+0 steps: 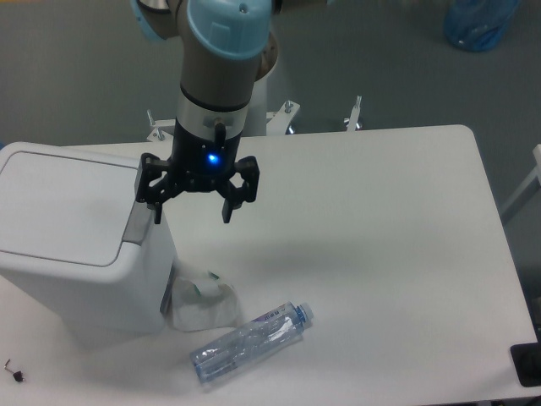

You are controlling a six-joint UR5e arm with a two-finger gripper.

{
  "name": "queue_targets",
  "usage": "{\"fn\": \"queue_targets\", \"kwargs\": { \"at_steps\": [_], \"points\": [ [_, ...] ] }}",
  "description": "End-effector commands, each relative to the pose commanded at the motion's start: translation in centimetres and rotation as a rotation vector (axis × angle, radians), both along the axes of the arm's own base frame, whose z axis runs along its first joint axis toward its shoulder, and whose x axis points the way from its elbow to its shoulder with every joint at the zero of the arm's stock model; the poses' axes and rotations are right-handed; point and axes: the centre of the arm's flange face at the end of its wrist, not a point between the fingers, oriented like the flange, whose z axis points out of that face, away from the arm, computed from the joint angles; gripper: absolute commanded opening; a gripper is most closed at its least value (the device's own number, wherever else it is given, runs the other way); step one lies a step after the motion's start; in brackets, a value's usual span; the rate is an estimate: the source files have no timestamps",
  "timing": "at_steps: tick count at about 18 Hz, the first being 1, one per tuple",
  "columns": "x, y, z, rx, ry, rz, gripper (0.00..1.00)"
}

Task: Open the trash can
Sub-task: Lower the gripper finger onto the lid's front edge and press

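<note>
The trash can [80, 245] is a large boxy white bin at the left of the table, with a flat white lid [63, 199] lying shut and a grey push tab [140, 222] on its right edge. My gripper [192, 213] hangs open and empty just right of the bin's top. Its left fingertip [158, 215] is right beside the grey tab; I cannot tell if they touch. Its right fingertip [226, 215] is over the bare table.
A small white plastic bag with green marks [201, 303] lies against the bin's right foot. A clear plastic bottle [249, 342] lies on its side in front of it. The white table [380, 237] reaches right to a rounded edge. A blue bag [478, 24] sits on the floor behind.
</note>
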Motion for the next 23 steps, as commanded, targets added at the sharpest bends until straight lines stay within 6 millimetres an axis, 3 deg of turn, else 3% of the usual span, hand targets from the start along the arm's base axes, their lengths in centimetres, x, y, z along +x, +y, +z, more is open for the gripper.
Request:
{"fn": "queue_targets", "kwargs": {
  "at_steps": [23],
  "points": [
    [1.1,0.4,-1.3,-0.020,-0.013,-0.021,1.00]
  ]
}}
